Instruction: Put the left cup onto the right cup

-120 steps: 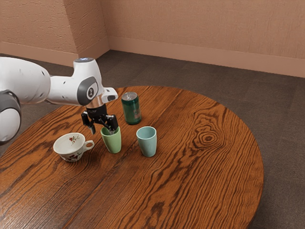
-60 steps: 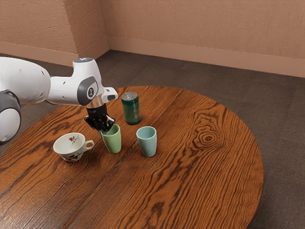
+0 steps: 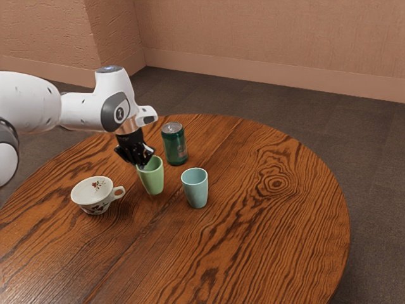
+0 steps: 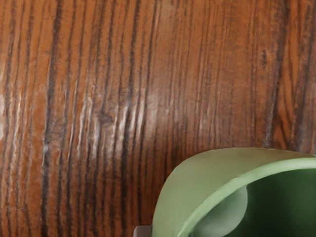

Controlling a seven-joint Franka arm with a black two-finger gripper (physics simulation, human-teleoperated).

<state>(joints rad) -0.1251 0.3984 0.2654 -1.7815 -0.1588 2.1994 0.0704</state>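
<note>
A light green cup [image 3: 152, 177] hangs slightly above the round wooden table [image 3: 266, 221], tilted a little, with my black gripper [image 3: 142, 159] shut on its rim at the side toward the exterior view's left. In the wrist view the green cup [image 4: 217, 187] looms just under my hand, its rim and hollow showing over the wood grain. A teal cup [image 3: 195, 187] stands upright on the table, a short way toward the exterior view's right of the green one.
A dark green soda can [image 3: 174, 144] stands just behind the two cups. A white flowered teacup [image 3: 95, 194] sits toward the exterior view's left of the green cup. The table's broad right half is bare wood.
My fingers closed on the green cup's rim, and the cup has risen a little off the table and shifted slightly toward the exterior view's right.
</note>
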